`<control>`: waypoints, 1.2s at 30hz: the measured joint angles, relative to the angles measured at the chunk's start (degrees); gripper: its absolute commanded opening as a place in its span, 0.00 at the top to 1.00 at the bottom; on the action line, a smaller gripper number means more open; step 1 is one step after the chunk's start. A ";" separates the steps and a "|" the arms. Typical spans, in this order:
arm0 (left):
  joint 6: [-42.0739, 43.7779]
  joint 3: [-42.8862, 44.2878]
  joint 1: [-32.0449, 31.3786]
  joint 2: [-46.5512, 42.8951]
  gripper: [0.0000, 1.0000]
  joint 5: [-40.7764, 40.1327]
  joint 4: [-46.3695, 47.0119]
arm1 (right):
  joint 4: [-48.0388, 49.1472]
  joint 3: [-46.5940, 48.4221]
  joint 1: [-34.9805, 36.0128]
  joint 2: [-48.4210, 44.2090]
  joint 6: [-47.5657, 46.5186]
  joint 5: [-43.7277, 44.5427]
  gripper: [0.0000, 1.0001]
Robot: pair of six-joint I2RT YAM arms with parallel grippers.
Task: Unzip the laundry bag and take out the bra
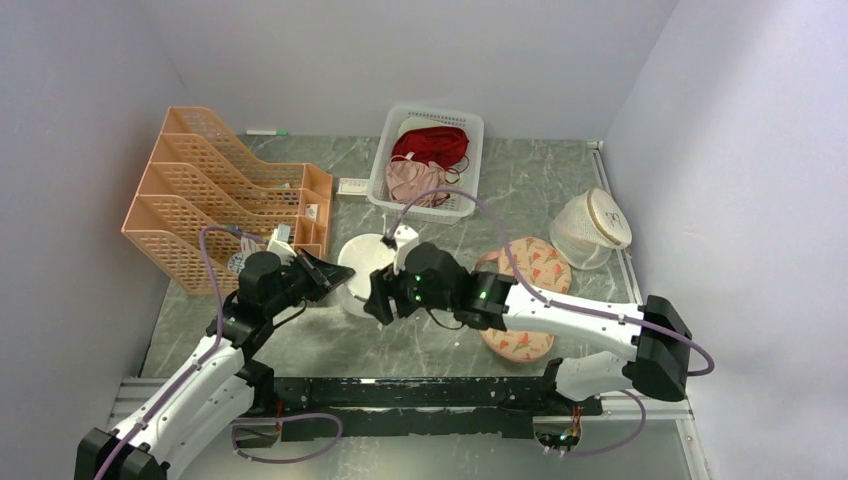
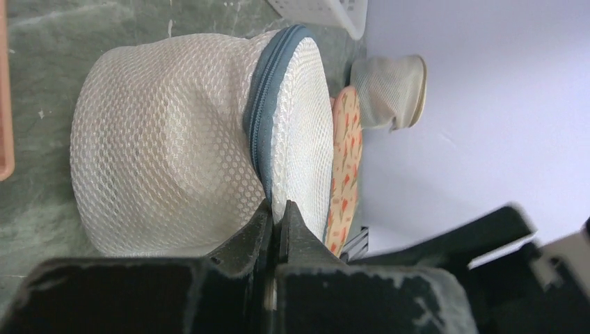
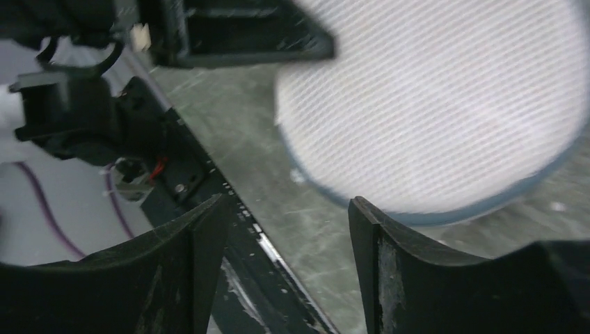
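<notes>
Black fingers of the left tool (image 2: 280, 209) fill the bottom of the left wrist view. They are pressed together, with the dark blue-grey zipper rim (image 2: 268, 90) of the white round drum-shaped mesh laundry bag (image 2: 167, 146) running in between their tips. No pull tab can be made out there.

Right tool (image 3: 289, 229): fingers spread wide, nothing between them but the grey-green marbled surface (image 3: 313, 209). The laundry bag's flat face is blurred just beyond the tips.

Top view: the laundry bag sits mid-surface with the left tool touching its left side and the right tool just beside its near right edge. Contents cannot be told through the mesh.

Other items:
- Orange plastic file rack (image 1: 225, 200) at the left, behind the left arm.
- White plastic basket (image 1: 470, 125) behind the bag, holding a dark red garment (image 1: 430, 143) and a pale pink garment (image 1: 415, 180).
- Floral peach fabric pouch (image 1: 530, 265) to the right of the bag, partly under the right arm.
- Translucent round mesh bag with beige-gold rim (image 1: 590, 228) further right, standing upright near the wall.
</notes>
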 measured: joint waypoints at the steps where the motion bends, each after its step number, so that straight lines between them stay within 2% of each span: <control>1: -1.14 0.02 0.00 -0.02 0.93 -0.61 0.17 | 2.84 -1.60 1.44 -0.02 0.98 -0.24 0.42; 4: -3.45 0.13 0.00 0.02 0.93 -2.05 -0.04 | 8.37 -6.14 3.58 -0.02 2.82 -0.92 0.48; 8: -5.31 0.15 0.00 -0.02 0.93 -2.80 -0.07 | 13.79 -10.75 4.57 0.85 5.11 -0.17 0.48; 12: -6.75 0.13 0.00 -0.46 0.93 -2.82 -0.02 | 17.62 -12.26 5.33 3.19 6.01 2.84 0.49; 17: -7.89 -0.04 0.00 -1.36 0.93 -2.82 -0.04 | 22.47 -14.01 5.46 4.76 6.43 6.49 0.59; 21: -8.09 -0.07 0.00 -1.51 0.93 -2.82 -0.02 | 25.42 -14.08 5.51 5.01 6.69 7.98 0.62; 25: -8.35 -0.11 0.00 -1.51 0.93 -2.84 0.00 | 27.45 -14.05 5.51 5.16 7.43 9.16 0.81; 27: -8.50 -0.13 0.00 -1.51 0.93 -2.84 0.04 | 27.89 -13.94 5.51 5.60 8.09 9.70 0.86; 33: -8.48 -0.26 0.00 -1.57 0.93 -2.84 -0.02 | 27.69 -13.77 5.57 6.36 10.54 12.02 0.99; 36: -8.48 -0.66 0.00 -2.36 0.93 -2.84 -0.07 | 27.54 -14.27 5.73 5.88 11.72 13.90 1.00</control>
